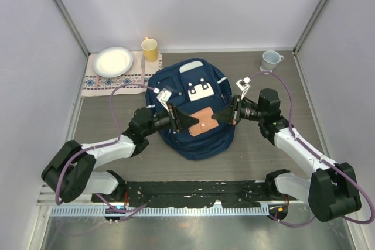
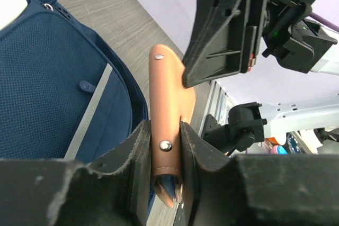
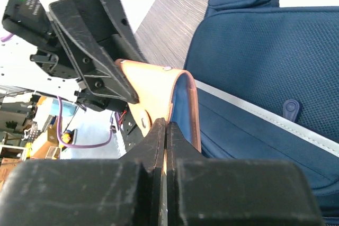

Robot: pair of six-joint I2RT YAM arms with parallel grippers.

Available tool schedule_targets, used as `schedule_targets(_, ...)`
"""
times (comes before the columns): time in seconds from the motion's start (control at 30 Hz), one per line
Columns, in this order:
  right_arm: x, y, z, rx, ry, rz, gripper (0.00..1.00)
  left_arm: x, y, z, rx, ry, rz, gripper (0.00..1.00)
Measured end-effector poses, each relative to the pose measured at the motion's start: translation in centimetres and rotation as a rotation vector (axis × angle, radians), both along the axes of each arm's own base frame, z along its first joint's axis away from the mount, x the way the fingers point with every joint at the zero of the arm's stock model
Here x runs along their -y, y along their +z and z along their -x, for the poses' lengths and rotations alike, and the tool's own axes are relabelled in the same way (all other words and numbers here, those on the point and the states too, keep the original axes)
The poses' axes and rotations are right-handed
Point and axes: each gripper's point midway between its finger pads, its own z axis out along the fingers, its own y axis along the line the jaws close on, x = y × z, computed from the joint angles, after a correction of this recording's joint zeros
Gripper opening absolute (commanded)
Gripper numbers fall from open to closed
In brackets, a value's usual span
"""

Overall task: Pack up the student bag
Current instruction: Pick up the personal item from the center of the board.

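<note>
Top: student bag (image 1: 176, 83) flat mid-table. left gripper (image 1: 195, 122) and right gripper (image 1: 215, 116) meet at tan leather case (image 1: 206, 125) on it.
Left wrist: fingers (image 2: 139, 152) clamp the case's sides.
Right wrist: fingers (image 3: 156, 141) pinched together on the case's edge.
Grey wood-grain table (image 1: 263, 144), white walls (image 1: 205, 4).

From above, both ends of the brown pouch (image 1: 204, 122) are covered by the left gripper (image 1: 195, 122) and the right gripper (image 1: 217, 117). In the left wrist view the backpack (image 2: 47, 88) runs off the left edge, and the pouch's lower end is visible between the fingers. The clutter (image 3: 32, 130) behind the arms in the right wrist view is blurred.
</note>
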Motion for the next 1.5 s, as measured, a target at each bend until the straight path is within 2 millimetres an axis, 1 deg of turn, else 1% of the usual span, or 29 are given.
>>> schedule_targets(0.03, 0.0, -0.3, -0.1, -0.008, -0.005, 0.004, 0.15, 0.0, 0.1, 0.0, 0.001, 0.001, 0.002, 0.23)
schedule_targets(0.1, 0.0, -0.9, -0.6, -0.028, -0.019, 0.014, 0.36, -0.1, 0.4, 0.0, 0.008, 0.003, 0.006, 0.18)
schedule_targets(0.13, 0.0, -1.1, -0.7, -0.036, -0.026, 0.019, 0.49, -0.1, 0.3, 0.0, 0.007, 0.003, 0.005, 0.16)
schedule_targets(0.2, 0.1, -1.7, -1.1, -0.054, -0.05, 0.033, 0.58, -0.2, 0.5, 0.0, 0.01, 0.008, 0.008, 0.15)
schedule_targets(0.23, 0.2, -1.8, -1.2, -0.059, -0.061, 0.039, 0.64, -0.3, 0.7, 0.0, 0.014, 0.015, 0.011, 0.15)
schedule_targets(0.27, 0.2, -2.0, -1.4, -0.062, -0.074, 0.045, 0.66, -0.5, 0.8, -0.1, 0.017, 0.023, 0.015, 0.15)
schedule_targets(0.43, 0.6, -2.6, -2.2, -0.076, -0.123, 0.069, 0.69, -2.2, 1.9, -0.4, 0.041, 0.121, 0.041, 0.17)
schedule_targets(0.5, 0.6, -2.6, -2.3, -0.084, -0.133, 0.069, 0.7, -3.4, 2.6, -0.6, 0.058, 0.192, 0.064, 0.18)
schedule_targets(0.57, 0.5, -2.2, -2.3, -0.086, -0.131, 0.051, 0.7, -4.9, 3.4, -0.7, 0.079, 0.263, 0.093, 0.18)
schedule_targets(0.63, 0.2, -1.3, -2.3, -0.083, -0.12, 0.008, 0.7, -5.9, 3.9, -0.8, 0.087, 0.321, 0.108, 0.19)
schedule_targets(0.7, -0.4, -0.2, -2.2, -0.079, -0.099, -0.046, 0.7, -7.0, 4.8, -1.2, 0.096, 0.382, 0.129, 0.19)
schedule_targets(0.8, -1.7, 0.6, -1.7, -0.08, -0.059, -0.093, 0.7, -8.5, 5.8, -1.4, 0.111, 0.456, 0.168, 0.2)
schedule_targets(0.93, -3.8, 1.3, -0.6, -0.085, 0.006, -0.136, 0.7, -9.7, 6.1, -1.5, 0.103, 0.515, 0.198, 0.21)
schedule_targets(1.13, -6.1, 2.1, 0.0, -0.105, 0.07, -0.218, 0.7, -9.9, 5.8, -1.8, 0.085, 0.535, 0.199, 0.21)
schedule_targets(1.37, -7.6, 1.5, -0.4, -0.161, 0.074, -0.26, 0.7, -8.3, 3.6, -1.9, 0.032, 0.472, 0.153, 0.21)
schedule_targets(1.47, -7.9, 1.5, -0.7, -0.171, 0.062, -0.275, 0.7, -7.7, 3.5, -1.7, 0.03, 0.44, 0.158, 0.21)
schedule_targets(1.5, -8.0, 1.4, -1.1, -0.176, 0.041, -0.279, 0.7, -7.2, 3.8, -1.5, 0.03, 0.407, 0.169, 0.2)
